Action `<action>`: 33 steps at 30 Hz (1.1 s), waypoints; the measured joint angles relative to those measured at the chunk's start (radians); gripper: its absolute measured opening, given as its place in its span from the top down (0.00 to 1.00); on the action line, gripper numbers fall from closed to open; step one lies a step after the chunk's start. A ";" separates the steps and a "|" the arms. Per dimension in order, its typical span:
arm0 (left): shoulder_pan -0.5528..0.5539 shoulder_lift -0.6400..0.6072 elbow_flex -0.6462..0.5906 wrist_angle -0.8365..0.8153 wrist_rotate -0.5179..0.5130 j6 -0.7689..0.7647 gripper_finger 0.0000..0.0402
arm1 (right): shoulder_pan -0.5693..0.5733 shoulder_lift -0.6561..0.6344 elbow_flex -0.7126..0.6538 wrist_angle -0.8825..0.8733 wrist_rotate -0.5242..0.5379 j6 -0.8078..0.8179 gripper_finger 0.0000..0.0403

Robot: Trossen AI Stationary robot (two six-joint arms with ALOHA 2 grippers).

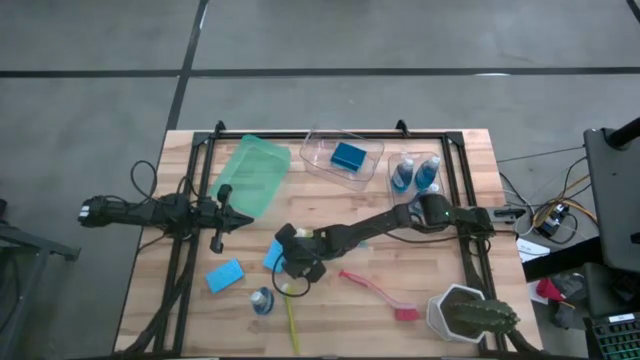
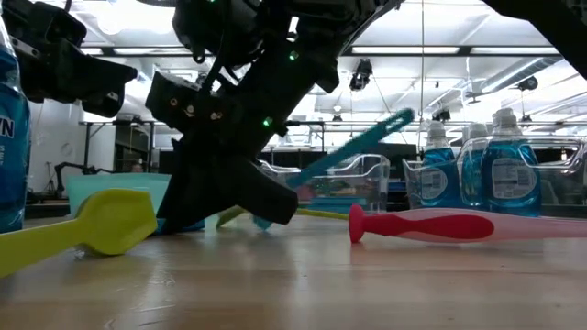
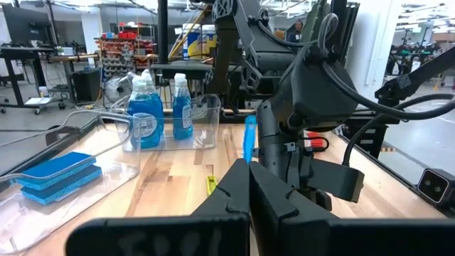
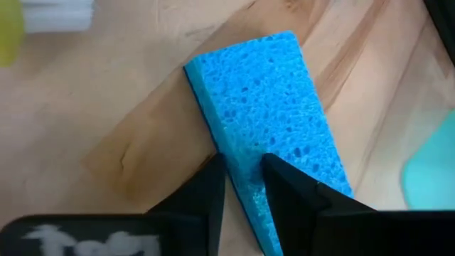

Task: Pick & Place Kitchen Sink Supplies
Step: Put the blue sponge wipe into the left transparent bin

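My right gripper [image 1: 284, 263] reaches across the middle of the table and is shut on a blue sponge [image 1: 271, 254], which fills the right wrist view [image 4: 284, 121]. A light-blue sponge [image 1: 225, 275] lies flat to its left. A small blue-liquid bottle [image 1: 262, 300] stands upright nearer the near edge. A yellow-green brush [image 1: 292, 318] and a red brush [image 1: 378, 292] lie flat on the wood. In the low view a blue brush handle [image 2: 367, 137] slants up behind the right gripper; its lower end is hidden. My left gripper [image 1: 236, 218] is shut and waits beside the green bin [image 1: 250, 175]. My right gripper pinches the blue sponge between its two fingers [image 4: 213, 188] at the sponge's end nearest the wrist [image 4: 245, 167]. The fingers come from above, slanting from the table's right. The sponge lies flat on the wood.
A clear bin [image 1: 318, 150] at the far edge holds another blue sponge [image 1: 349, 156]. Three upright blue bottles [image 1: 403, 174] stand in a second clear bin to its right. A white-potted cactus [image 1: 465, 315] stands at the near right corner. Bare wood lies between the red brush and the bins.
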 joint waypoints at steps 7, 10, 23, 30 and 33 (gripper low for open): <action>0.000 0.000 0.000 0.000 0.000 0.000 1.00 | 0.001 -0.006 0.000 -0.006 0.021 0.050 0.89; 0.000 0.000 0.000 0.000 0.000 0.000 1.00 | -0.001 -0.010 0.028 -0.057 0.025 0.091 0.96; 0.000 0.000 0.000 0.000 0.000 0.000 1.00 | -0.026 -0.015 0.336 -0.454 -0.113 0.311 0.98; 0.000 0.000 0.000 0.000 0.000 0.000 1.00 | -0.065 -0.018 0.453 -0.658 -0.168 0.413 0.98; 0.000 0.000 0.000 0.000 0.000 0.000 1.00 | -0.079 -0.018 0.485 -0.740 -0.162 0.451 0.98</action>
